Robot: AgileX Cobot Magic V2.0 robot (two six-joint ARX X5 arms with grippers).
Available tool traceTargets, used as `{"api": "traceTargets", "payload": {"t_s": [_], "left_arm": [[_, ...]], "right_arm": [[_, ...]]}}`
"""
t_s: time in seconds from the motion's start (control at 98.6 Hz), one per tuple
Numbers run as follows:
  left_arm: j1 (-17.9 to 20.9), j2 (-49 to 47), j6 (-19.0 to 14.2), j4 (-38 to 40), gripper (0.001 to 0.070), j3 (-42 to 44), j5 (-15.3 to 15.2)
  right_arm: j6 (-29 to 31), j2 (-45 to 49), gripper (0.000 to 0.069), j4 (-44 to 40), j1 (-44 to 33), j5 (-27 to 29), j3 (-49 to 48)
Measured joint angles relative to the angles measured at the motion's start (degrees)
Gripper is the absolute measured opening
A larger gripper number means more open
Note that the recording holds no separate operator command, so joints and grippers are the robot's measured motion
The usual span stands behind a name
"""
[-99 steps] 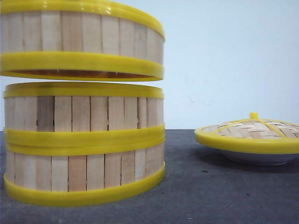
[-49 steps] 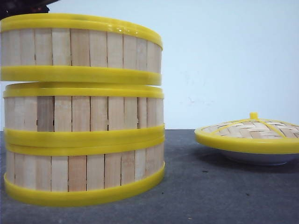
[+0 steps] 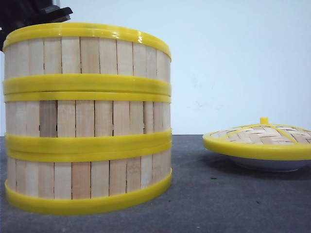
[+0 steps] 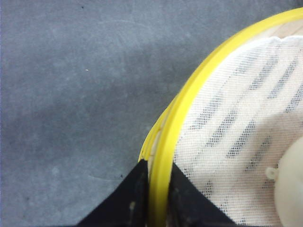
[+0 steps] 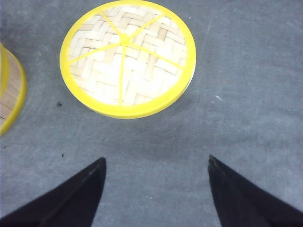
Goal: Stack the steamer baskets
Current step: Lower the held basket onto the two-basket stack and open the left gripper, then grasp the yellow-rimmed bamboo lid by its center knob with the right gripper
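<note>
Three steamer baskets stand in one stack at the left of the front view: the top basket (image 3: 87, 53) rests on the middle one (image 3: 87, 119), which sits on the bottom one (image 3: 87, 177). My left gripper (image 4: 157, 163) is shut on the top basket's yellow rim (image 4: 189, 94), one finger outside the wall and one inside. Its dark body (image 3: 34, 14) shows above the stack's far left edge. My right gripper (image 5: 156, 161) hangs open over bare table, holding nothing.
A domed woven lid (image 3: 260, 138) with a yellow rim lies on a shallow white plate (image 3: 267, 164) at the right; it also lies beyond the right gripper (image 5: 128, 56). White mesh lines the top basket (image 4: 236, 123), with a pale round object (image 4: 289, 184) inside.
The top basket has come down from a hand's gap above the stack until its lower rim sits on the middle basket. The left arm's dark body has dropped into view.
</note>
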Motion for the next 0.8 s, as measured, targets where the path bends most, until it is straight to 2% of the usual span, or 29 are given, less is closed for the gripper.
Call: {"api": "traceTargets", "payload": {"t_s": [0.193, 0.355, 0.436, 0.598, 0.801], "left_arm": [[0.0, 0.3, -0.1, 1.0, 0.0044, 0.0, 0.1], [0.0, 0.3, -0.2, 2.8, 0.0178, 0.0, 0.0], [0.0, 0.2, -0.2, 2.8, 0.0216, 0.0, 0.0], [0.0, -3.0, -0.2, 2.7, 0.0229, 0.0, 0.0], [0.5, -11.4, -0.2, 2.2, 0.0229, 0.0, 0.1]], "right_arm": [[0.0, 0.0, 0.0425, 0.0, 0.0, 0.0, 0.0], [0.0, 0.0, 0.0425, 1.8, 0.0, 0.1, 0.0], [0.0, 0.0, 0.0425, 3.8, 0.0, 0.1, 0.0], [0.0, 1.4, 0.0425, 7.7, 0.0, 0.0, 0.0], [-0.7, 7.8, 0.0425, 12.4, 0.0, -0.1, 0.0]]}}
